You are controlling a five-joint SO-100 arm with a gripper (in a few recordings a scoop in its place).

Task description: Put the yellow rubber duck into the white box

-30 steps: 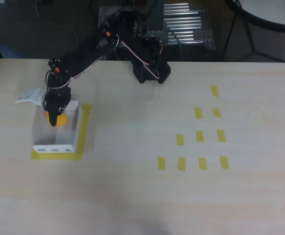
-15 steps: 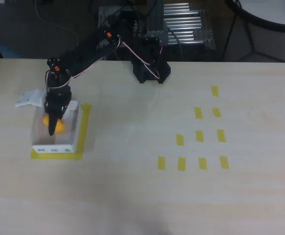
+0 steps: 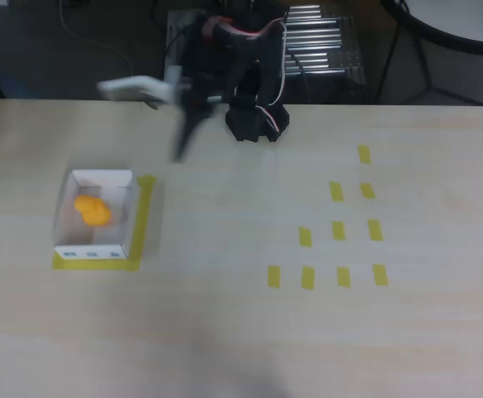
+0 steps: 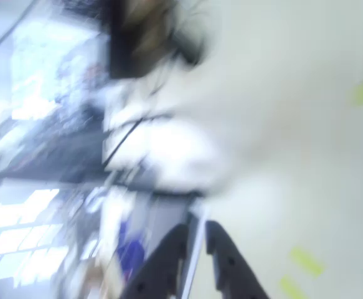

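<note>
The yellow rubber duck point(image 3: 92, 210) lies inside the white box point(image 3: 92, 249), which stands on the left of the table in the overhead view, its blue-marked side toward the bottom of the picture. My gripper point(image 3: 177, 155) is a dark blurred streak well away from the box, up and to its right, near the arm's base point(image 3: 256, 120). In the blurred wrist view the gripper point(image 4: 198, 227) holds nothing, and its two dark fingers point(image 4: 169, 261) stand close together with a thin slit between them.
Yellow tape point(image 3: 142, 222) frames the box along its right and bottom sides. Several short yellow tape strips point(image 3: 338, 230) lie on the right half of the table. A metal rack point(image 3: 316, 46) stands behind the table's far edge.
The gripper let go of the duck, which now lies in the box. The arm has swung up and to the right, away from the box toward its base, moving fast enough to blur.
</note>
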